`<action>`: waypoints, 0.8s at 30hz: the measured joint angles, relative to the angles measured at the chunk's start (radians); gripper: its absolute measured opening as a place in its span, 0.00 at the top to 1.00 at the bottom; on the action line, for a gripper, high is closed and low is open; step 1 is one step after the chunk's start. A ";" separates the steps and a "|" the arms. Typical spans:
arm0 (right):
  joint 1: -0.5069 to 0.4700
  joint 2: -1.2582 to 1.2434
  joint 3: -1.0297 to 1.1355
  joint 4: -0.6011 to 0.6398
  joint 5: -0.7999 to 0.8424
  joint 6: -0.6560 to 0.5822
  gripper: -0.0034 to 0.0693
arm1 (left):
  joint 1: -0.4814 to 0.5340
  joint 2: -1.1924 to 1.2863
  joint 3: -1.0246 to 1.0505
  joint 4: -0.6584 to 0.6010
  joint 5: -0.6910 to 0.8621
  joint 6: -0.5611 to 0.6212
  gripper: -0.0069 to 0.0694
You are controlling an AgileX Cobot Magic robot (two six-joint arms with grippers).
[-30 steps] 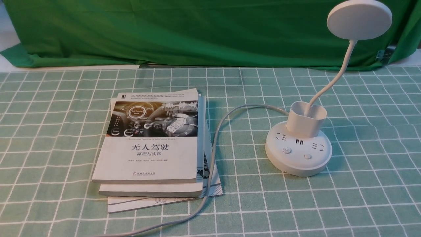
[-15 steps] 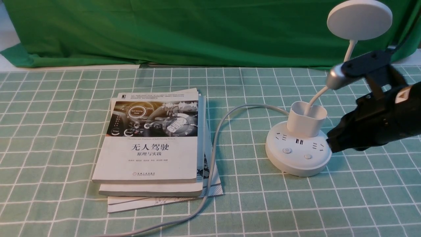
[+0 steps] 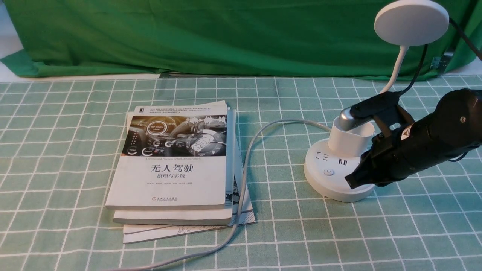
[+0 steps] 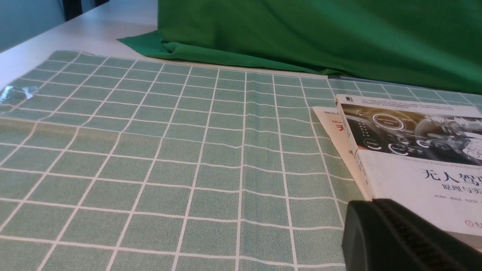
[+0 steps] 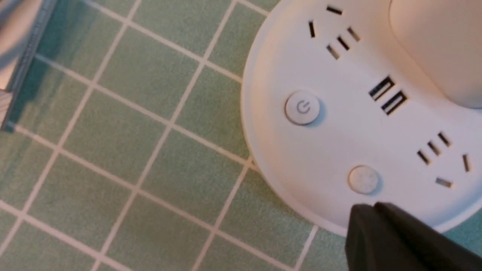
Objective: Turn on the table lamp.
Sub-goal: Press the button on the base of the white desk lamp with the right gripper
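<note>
The white table lamp stands at the right: flat disc head (image 3: 411, 22), thin neck (image 3: 396, 67), cup holder (image 3: 348, 141) and round base (image 3: 327, 180) with sockets. A power button (image 3: 328, 172) (image 5: 302, 107) shows on the base. The plain second button (image 5: 363, 179) lies just ahead of my right gripper's tip; in the front view the gripper covers it. My right gripper (image 3: 351, 183) (image 5: 371, 210) is shut, empty, and hovers over the base's front right. My left gripper (image 4: 371, 205) is shut and empty, low beside the books. The lamp's grey cord (image 3: 244, 165) runs past the books.
A stack of books (image 3: 177, 165) (image 4: 414, 150) lies left of the lamp on the green checked cloth (image 3: 75, 150). A green curtain (image 3: 211, 34) hangs along the back edge. The right arm's black cable (image 3: 416, 71) passes behind the lamp head.
My right arm came in from the right, then moved left and down until its shut tip is over the lamp base, covering the second button in the front view. Lamp and books have not moved.
</note>
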 joint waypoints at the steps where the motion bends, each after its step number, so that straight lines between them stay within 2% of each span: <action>1: 0.000 0.000 0.000 -0.001 0.000 0.000 0.90 | 0.000 0.000 0.000 0.000 0.000 0.000 0.88; 24: 0.000 0.100 -0.011 -0.025 -0.071 0.020 0.90 | 0.000 0.000 0.000 0.000 0.000 0.000 0.88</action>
